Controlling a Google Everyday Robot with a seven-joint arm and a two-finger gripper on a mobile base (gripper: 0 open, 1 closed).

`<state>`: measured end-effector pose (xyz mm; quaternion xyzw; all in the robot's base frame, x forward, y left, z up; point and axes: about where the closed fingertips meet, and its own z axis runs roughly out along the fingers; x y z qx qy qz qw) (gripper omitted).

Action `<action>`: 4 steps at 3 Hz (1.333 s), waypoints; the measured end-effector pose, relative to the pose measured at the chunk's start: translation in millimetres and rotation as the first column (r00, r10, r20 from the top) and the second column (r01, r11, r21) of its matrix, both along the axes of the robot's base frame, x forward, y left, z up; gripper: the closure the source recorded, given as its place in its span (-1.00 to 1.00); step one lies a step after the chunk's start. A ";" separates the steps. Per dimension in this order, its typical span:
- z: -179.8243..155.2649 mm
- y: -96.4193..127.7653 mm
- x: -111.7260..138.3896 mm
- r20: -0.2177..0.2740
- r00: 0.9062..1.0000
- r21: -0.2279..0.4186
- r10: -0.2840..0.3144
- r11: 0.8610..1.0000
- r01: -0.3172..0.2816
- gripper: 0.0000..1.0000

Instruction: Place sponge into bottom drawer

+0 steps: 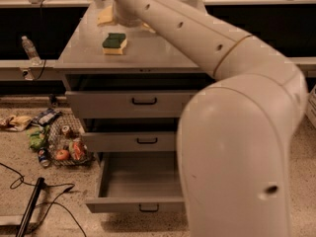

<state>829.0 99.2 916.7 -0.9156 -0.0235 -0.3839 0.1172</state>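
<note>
From my station I read this as the approach step: nothing is picked up yet. The sponge (114, 43) lies flat on the counter (163, 56), green side up, in the left half and about midway between the back and front edges. The hand (123, 19) sits at the end of the arm (197, 33) near the back edge, toward the back-left corner, just behind the sponge and apart from it. It is open, though the wrist partly hides it.

I judge the next move needs the hand brought forward over the sponge, lowered squarely onto it and closed across its short sides. Then it must carry it past the front edge and down to the bottom drawer (133, 204), which stands pulled well out with its floor bare.

My count:
- One sponge.
- One hand.
- Three drawers: the bottom one plus two upper drawers (143, 102).
- One water bottle (29, 48) off to the left.
</note>
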 end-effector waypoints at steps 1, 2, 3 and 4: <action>-10.7 18.0 16.7 -0.019 1.000 -0.011 -0.007 1.000 0.007 -1.00; -30.3 30.6 30.5 -0.088 0.996 -0.042 -0.018 0.999 0.014 -1.00; -45.2 30.2 37.7 -0.150 0.988 -0.067 -0.039 0.997 0.029 -0.94; -59.7 35.1 37.3 -0.202 0.979 -0.098 -0.028 0.995 0.009 -0.56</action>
